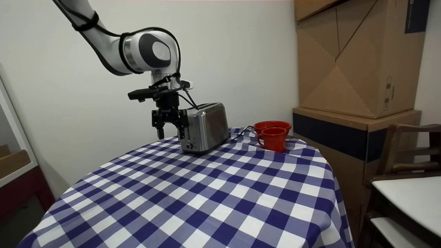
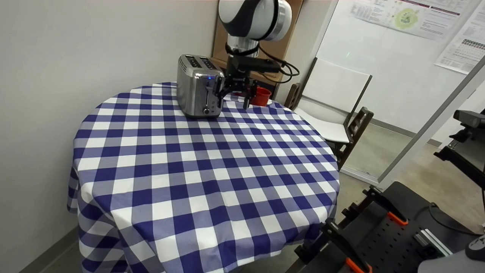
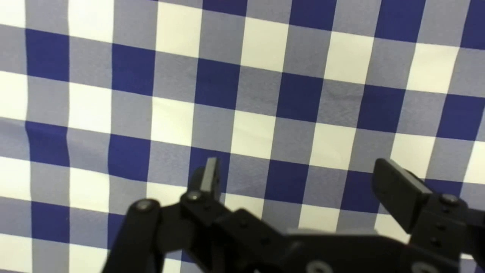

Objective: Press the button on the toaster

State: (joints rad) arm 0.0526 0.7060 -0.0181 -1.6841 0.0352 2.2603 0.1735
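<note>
The toaster is a boxy silver one with dark top slots and stands on the checkered table in both exterior views [image 1: 213, 127] [image 2: 191, 91]. Its narrow front has a vertical lever slot [image 2: 207, 98], a round knob [image 2: 206, 110] and a lit blue light [image 2: 209, 78]. My gripper [image 1: 171, 135] points down with its fingers apart and nothing between them. In an exterior view my gripper [image 2: 233, 104] is by the toaster's front edge, one finger overlapping it; I cannot tell if they touch. In the wrist view my gripper [image 3: 297, 163] is open over cloth, and the toaster is out of view.
A red mug [image 1: 274, 140] and a red bowl [image 1: 272, 123] stand beyond the toaster. A black cord [image 1: 241, 133] runs from behind the toaster. The blue-and-white tablecloth [image 2: 189, 163] covers the round table. Large cardboard boxes [image 1: 344, 69] and a wall border it.
</note>
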